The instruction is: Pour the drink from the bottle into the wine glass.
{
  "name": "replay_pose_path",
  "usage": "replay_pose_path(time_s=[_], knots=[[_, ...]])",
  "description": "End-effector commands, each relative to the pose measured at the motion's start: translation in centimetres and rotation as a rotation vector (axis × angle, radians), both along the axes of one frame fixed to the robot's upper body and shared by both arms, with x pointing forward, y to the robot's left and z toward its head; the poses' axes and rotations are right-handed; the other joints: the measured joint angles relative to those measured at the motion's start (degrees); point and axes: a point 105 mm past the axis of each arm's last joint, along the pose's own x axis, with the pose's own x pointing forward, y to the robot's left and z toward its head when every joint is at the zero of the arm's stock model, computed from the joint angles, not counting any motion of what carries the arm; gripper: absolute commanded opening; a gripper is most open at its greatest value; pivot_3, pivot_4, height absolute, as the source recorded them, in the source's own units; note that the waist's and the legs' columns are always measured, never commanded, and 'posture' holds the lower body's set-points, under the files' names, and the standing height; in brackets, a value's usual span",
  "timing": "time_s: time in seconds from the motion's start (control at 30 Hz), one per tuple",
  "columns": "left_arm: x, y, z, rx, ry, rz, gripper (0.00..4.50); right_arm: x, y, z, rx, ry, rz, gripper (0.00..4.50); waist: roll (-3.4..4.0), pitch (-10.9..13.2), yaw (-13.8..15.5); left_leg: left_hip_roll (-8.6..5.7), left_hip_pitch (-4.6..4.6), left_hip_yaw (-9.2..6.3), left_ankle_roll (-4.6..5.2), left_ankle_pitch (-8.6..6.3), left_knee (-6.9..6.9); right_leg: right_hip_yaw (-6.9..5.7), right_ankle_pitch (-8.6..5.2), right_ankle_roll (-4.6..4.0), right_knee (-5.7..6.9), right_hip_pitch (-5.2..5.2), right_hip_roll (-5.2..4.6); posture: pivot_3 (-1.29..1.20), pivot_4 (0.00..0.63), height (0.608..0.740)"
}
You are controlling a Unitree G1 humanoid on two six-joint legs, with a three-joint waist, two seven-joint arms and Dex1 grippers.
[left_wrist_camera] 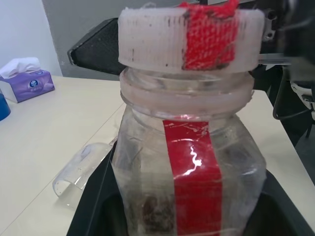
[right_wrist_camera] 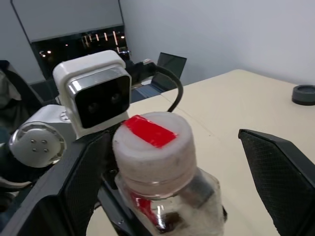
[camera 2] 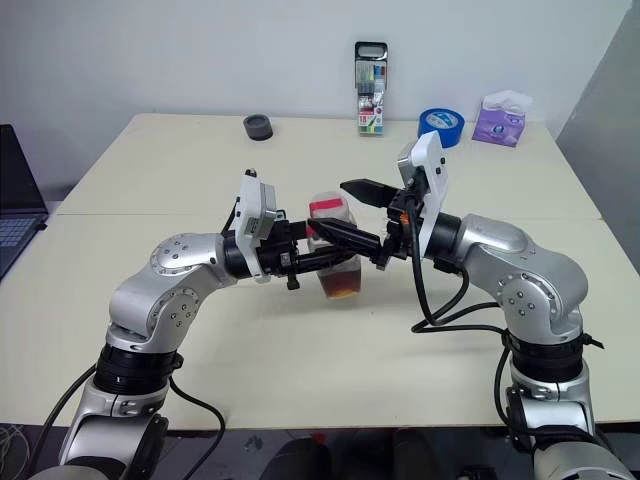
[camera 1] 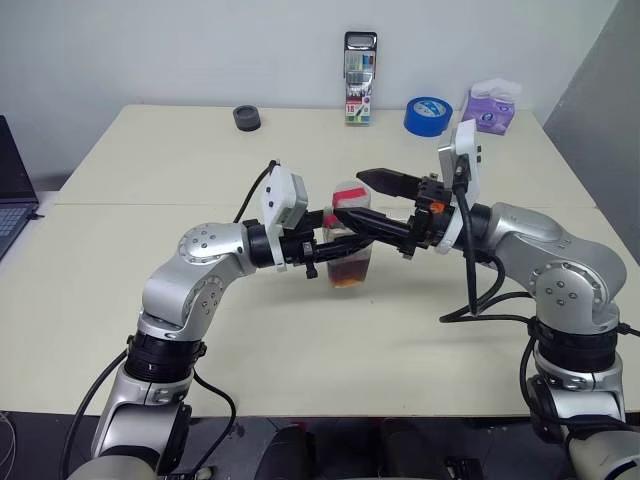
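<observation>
My left gripper is shut on the body of the bottle and holds it upright just above the table's middle. It is a clear squarish bottle with a red label strip and a white cap with a red patch. The dark reddish-brown drink fills its bottom part. From the opposite side my right gripper stands open at cap height, one black finger on each side of the cap and apart from it. In the left wrist view a clear curved thing lies on the table beside the bottle; I cannot tell whether it is the wine glass.
Along the table's far edge stand a tall marker pack, a blue tape roll, a purple tissue box and a small black round thing. A laptop sits past the left side.
</observation>
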Motion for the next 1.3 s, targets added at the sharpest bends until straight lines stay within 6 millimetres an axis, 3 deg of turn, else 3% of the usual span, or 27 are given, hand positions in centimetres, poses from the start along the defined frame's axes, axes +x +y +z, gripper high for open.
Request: replay_pose_path(time_s=[0.03, 0.17, 0.23, 0.3, 0.43, 0.47, 0.57, 0.73, 0.8, 0.87, 1.07, 1.2, 1.3], knots=[[-0.3, 0.0, 1.5, -0.02, -0.065, -0.014, 1.78, -1.3, 0.6, 1.6, 0.04, -0.044, 0.065, 4.47, 0.0, 0.0, 0.0, 0.0, 0.0, 0.0, 0.0, 0.0, 0.0, 0.0, 0.0, 0.0, 0.0, 0.0, 0.0, 0.0, 0.15, 0.74], [-0.3, -0.1, 1.5, -0.02, -0.066, -0.015, 1.78, -1.4, 1.3, 1.6, 0.066, -0.029, 0.08, 4.47, 0.0, 0.0, 0.0, 0.0, 0.0, 0.0, 0.0, 0.0, 0.0, 0.0, 0.0, 0.0, 0.0, 0.0, 0.0, 0.0, 0.15, 0.74], [-0.4, -0.1, 1.5, -0.018, -0.067, -0.014, 1.78, -1.2, 1.4, 1.7, 0.081, -0.025, 0.077, 4.11, 0.0, 0.0, 0.01, 0.0, 0.0, 0.0, 0.0, 0.0, 0.0, 0.0, 0.0, 0.0, 0.0, 0.0, 0.0, 0.0, 0.15, 0.74], [-0.4, 0.0, 1.5, -0.018, -0.066, -0.014, 1.78, -1.2, 1.5, 1.7, 0.081, -0.025, 0.076, 3.58, 0.0, 0.0, 0.01, 0.0, 0.0, 0.0, 0.0, 0.0, 0.0, 0.0, 0.0, 0.0, 0.0, 0.0, 0.0, 0.0, 0.15, 0.74], [-0.4, 0.0, 1.5, -0.016, -0.065, -0.012, 1.78, -0.9, 1.5, 1.6, 0.081, -0.03, 0.064, 2.07, 0.0, 0.0, 0.01, 0.0, 0.0, 0.0, 0.0, 0.0, 0.0, 0.0, 0.0, 0.0, 0.0, 0.0, 0.0, 0.0, 0.15, 0.74], [-0.4, 0.0, 1.5, -0.015, -0.064, -0.012, 1.78, -0.9, 1.5, 1.6, 0.083, -0.032, 0.06, 1.91, 0.0, 0.0, 0.01, 0.0, 0.0, 0.0, 0.0, 0.0, 0.0, 0.0, 0.0, 0.0, 0.0, 0.0, 0.0, 0.0, 0.15, 0.74], [-0.4, 0.1, 1.4, -0.014, -0.061, -0.01, 1.78, -0.5, 1.4, 2.0, 0.085, -0.068, 0.031, 1.91, 0.0, 0.0, -0.01, 0.0, 0.0, 0.0, 0.0, 0.0, 0.0, 0.0, 0.0, 0.0, 0.0, 0.0, 0.0, 0.0, 0.15, 0.74], [-0.6, 0.1, 1.2, -0.013, -0.056, -0.01, 1.78, 0.2, 0.6, 4.0, 0.045, -0.27, -0.044, 1.91, 0.0, 0.0, -0.01, 0.0, 0.0, 0.0, 0.0, 0.0, 0.0, 0.0, 0.0, 0.0, 0.0, 0.0, 0.0, 0.0, 0.15, 0.74], [-0.6, 0.0, 1.2, -0.014, -0.054, -0.012, 1.78, 0.6, 0.1, 5.0, 0.06, -0.266, -0.051, 1.91, 0.0, 0.0, -0.01, -0.01, 0.0, 0.0, 0.0, 0.0, 0.0, -0.01, 0.0, 0.0, -0.01, 0.0, 0.0, 0.0, 0.15, 0.74], [-0.6, 0.0, 1.1, -0.015, -0.054, -0.013, 1.78, 1.1, -0.4, 5.6, 0.138, -0.133, -0.042, 1.91, 0.0, 0.0, -0.04, 0.0, 0.01, 0.0, 0.0, 0.0, 0.01, 0.0, 0.0, 0.0, 0.0, 0.0, 0.0, 0.0, 0.15, 0.74], [-0.6, -0.2, 1.1, -0.017, -0.056, -0.021, 1.78, 0.7, -1.5, 4.9, 0.236, 0.14, 0.036, 1.91, -0.01, -0.01, 0.09, 0.01, -0.04, 0.0, -0.01, 0.01, 0.0, -0.02, 0.0, 0.0, -0.07, 0.02, -0.03, 0.0, 0.15, 0.74], [-0.6, -0.3, 1.1, -0.017, -0.057, -0.022, 1.78, 1.3, -2.5, 4.9, 0.23, 0.125, -0.045, 1.91, 0.0, 0.0, 0.03, 0.01, -0.03, 0.01, 0.0, 0.0, -0.03, -0.01, 0.0, 0.0, -0.05, 0.01, -0.02, 0.0, 0.15, 0.74], [-0.7, -0.2, 1.1, -0.017, -0.058, -0.021, 1.78, 2.2, -3.9, 3.4, 0.135, 0.032, -0.198, 1.91, -0.01, -0.01, 0.07, 0.01, -0.03, 0.01, 0.07, -0.03, -0.02, -0.01, 0.0, 0.0, -0.05, 0.01, -0.01, 0.0, 0.15, 0.74]])
